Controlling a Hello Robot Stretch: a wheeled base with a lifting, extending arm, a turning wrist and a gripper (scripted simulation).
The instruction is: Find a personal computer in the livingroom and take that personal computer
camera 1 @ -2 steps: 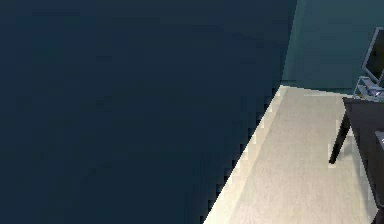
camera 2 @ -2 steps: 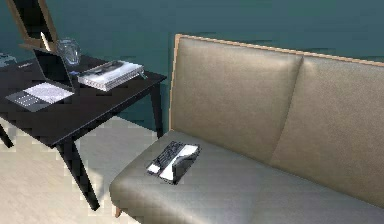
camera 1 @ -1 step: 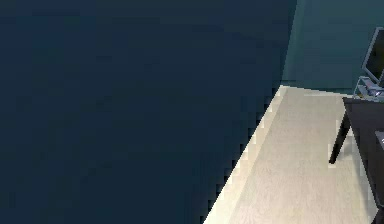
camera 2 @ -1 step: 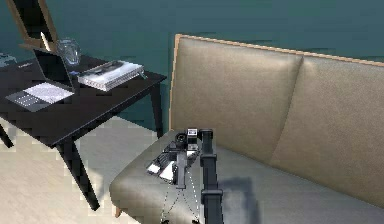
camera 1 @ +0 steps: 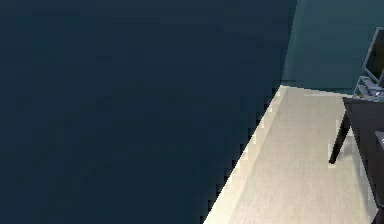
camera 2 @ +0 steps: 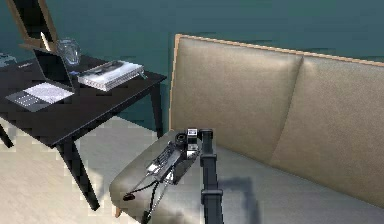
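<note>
I see the laptop [camera 2: 50, 70] in the arm side view, on a dark table [camera 2: 105, 108] at the left. Its lid is up and its base lies toward the table's near-left edge. Just right of it is a pale stack [camera 2: 110, 75] of what look like books, and a glass jar [camera 2: 68, 47] stands behind it. A frame [camera 2: 30, 18] stands at the top left corner against the teal wall [camera 2: 230, 20]. A beige sofa [camera 2: 270, 100] sits close beside the table, on its right.

My arm [camera 2: 210, 185] rises from the bottom edge over the sofa seat. The gripper [camera 2: 155, 190] points down-left across the front of the cushion, well apart from the laptop. I cannot tell how its fingers are set, nor whether it holds anything.

In the forward view a dark blue wall [camera 1: 120, 100] takes the left, and pale floor [camera 1: 290, 150] runs along its foot to a teal corner. A dark table leg [camera 1: 343, 135] stands at the right edge. Above it is a dark upright panel [camera 1: 376, 55] with a pale frame that I cannot identify.
</note>
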